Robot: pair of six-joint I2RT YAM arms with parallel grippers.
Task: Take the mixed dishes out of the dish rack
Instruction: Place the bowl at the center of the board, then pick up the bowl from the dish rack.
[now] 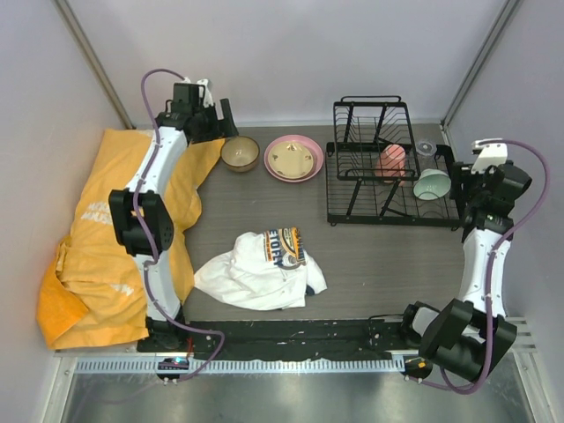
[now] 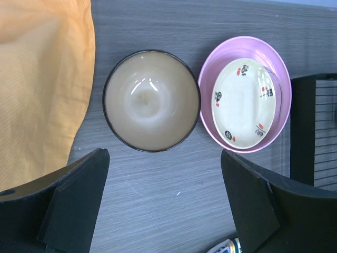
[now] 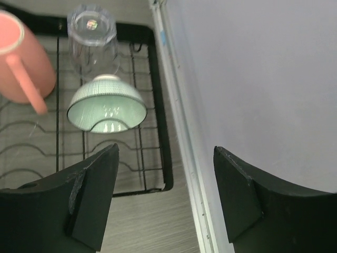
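The black wire dish rack (image 1: 352, 189) stands at the back right. It holds a pink mug (image 1: 390, 160), a clear glass (image 1: 426, 148) and a mint-green bowl (image 1: 433, 183). In the right wrist view the mint-green bowl (image 3: 107, 108) lies on its side below the glass (image 3: 92, 39), with the mug (image 3: 21, 63) to the left. My right gripper (image 3: 166, 150) is open and empty, above the rack's right edge. The tan bowl (image 2: 151, 100) stands on the table beside the pink plate (image 2: 279, 74), which carries the cream patterned plate (image 2: 244, 103). My left gripper (image 2: 164, 158) is open and empty above them.
An orange cloth (image 1: 115, 238) covers the table's left side. A white printed T-shirt (image 1: 264, 260) lies crumpled at front centre. The side wall (image 3: 253, 79) rises right beside the rack and my right gripper (image 1: 456, 176). My left gripper (image 1: 225, 119) is near the back wall.
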